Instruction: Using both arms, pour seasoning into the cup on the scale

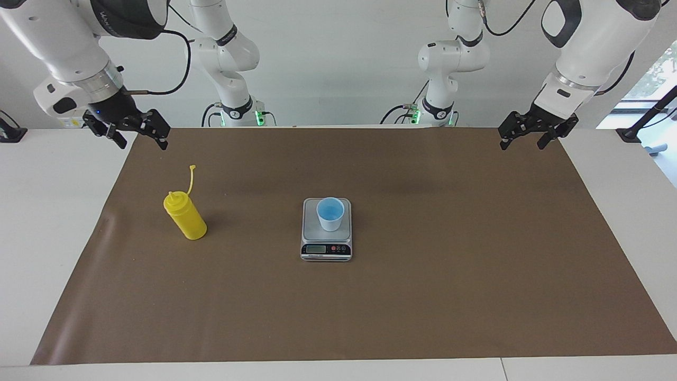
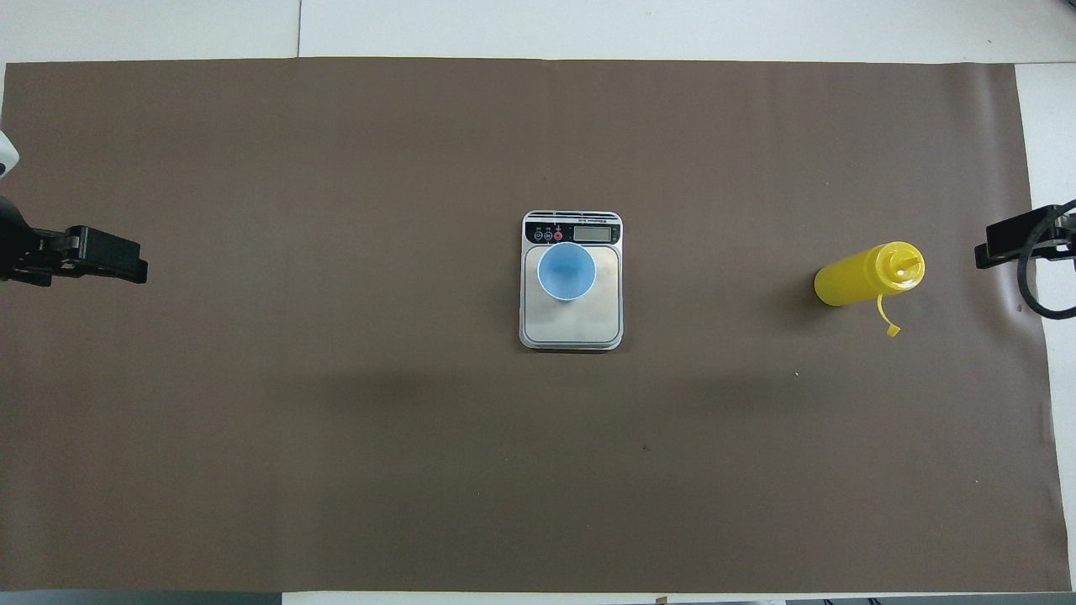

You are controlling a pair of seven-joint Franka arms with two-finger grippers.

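The yellow seasoning bottle (image 1: pixel 185 218) (image 2: pixel 866 276) stands upright on the brown mat toward the right arm's end, its cap strap hanging loose. The light-blue cup (image 1: pixel 330 213) (image 2: pixel 567 271) sits on the silver scale (image 1: pixel 326 250) (image 2: pixel 572 328) at the mat's middle. The scale's display faces away from the robots. My right gripper (image 1: pixel 144 141) (image 2: pixel 999 244) hangs open and empty over the mat's edge beside the bottle, apart from it. My left gripper (image 1: pixel 522 143) (image 2: pixel 126 262) hangs open and empty over the mat's edge at the left arm's end.
The brown mat (image 1: pixel 423 296) covers most of the white table (image 1: pixel 47 211). Two more white arms stand folded at the robots' end of the table (image 1: pixel 232 58) (image 1: pixel 449 58).
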